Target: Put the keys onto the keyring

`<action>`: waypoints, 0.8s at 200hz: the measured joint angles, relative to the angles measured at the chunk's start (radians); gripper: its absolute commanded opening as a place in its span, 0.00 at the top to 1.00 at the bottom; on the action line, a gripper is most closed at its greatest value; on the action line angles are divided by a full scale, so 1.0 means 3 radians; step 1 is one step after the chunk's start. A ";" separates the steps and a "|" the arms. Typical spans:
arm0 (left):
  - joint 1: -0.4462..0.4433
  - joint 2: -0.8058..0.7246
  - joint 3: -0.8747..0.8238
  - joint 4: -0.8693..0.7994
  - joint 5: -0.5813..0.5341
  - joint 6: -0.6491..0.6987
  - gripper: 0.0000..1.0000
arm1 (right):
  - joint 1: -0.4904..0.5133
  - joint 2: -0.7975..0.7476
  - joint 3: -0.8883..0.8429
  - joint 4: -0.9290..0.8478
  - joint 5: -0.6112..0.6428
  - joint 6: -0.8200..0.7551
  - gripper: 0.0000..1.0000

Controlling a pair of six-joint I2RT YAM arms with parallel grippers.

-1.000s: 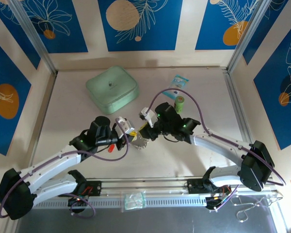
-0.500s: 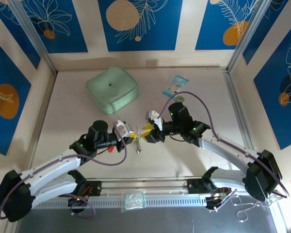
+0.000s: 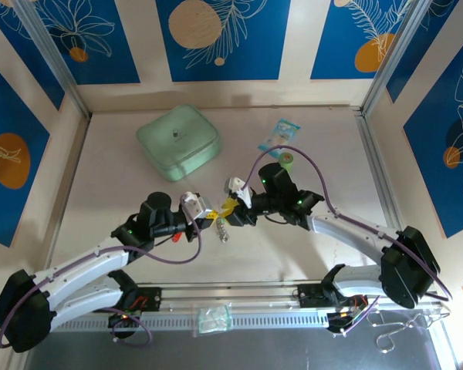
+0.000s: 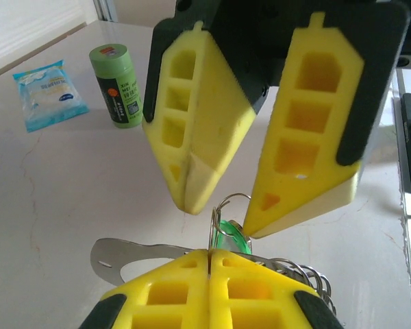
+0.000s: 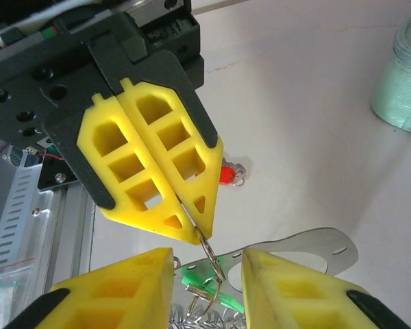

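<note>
The pale table (image 3: 123,193) carries a mint-green pouch (image 3: 177,141) at the back. In front of it the two arms meet nose to nose. The left gripper (image 5: 198,232) is clenched tight on the thin wire of the keyring (image 3: 222,229), whose silvery pieces hang above the table. The right gripper (image 4: 220,218) stands released, one finger on either side of that wire. The green key (image 4: 231,229) sits against the ring between those fingers. The red key (image 5: 226,175) lies apart on the table.

Partial "XIN" on green cylinder (image 4: 116,86)
</note>
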 measured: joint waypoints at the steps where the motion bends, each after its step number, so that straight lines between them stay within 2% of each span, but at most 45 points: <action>1: 0.0000 0.0000 0.0000 0.0000 0.0000 0.0000 1.00 | 0.0000 0.0003 0.0000 -0.0001 0.0000 -0.0003 0.72; 46: 0.0000 0.0000 -0.0003 0.0000 0.0023 0.0001 1.00 | 0.0004 0.0033 0.0000 -0.0003 -0.0004 -0.0036 0.84; 101: 0.0000 0.0000 -0.0005 -0.0001 0.0023 0.0001 1.00 | 0.0003 0.0076 0.0000 -0.0003 -0.0083 -0.0086 0.89; 127: 0.0001 0.0000 -0.0005 -0.0001 0.0022 0.0000 1.00 | 0.0003 0.0081 0.0000 -0.0010 -0.0130 -0.0130 1.00; 154: 0.0000 -0.0001 -0.0005 -0.0005 0.0023 0.0001 1.00 | 0.0003 0.0081 0.0020 -0.0066 -0.0156 -0.0209 1.00; 160: 0.0000 -0.0001 -0.0005 -0.0008 0.0023 0.0011 0.96 | 0.0003 0.0081 0.0034 -0.0086 -0.0160 -0.0231 1.00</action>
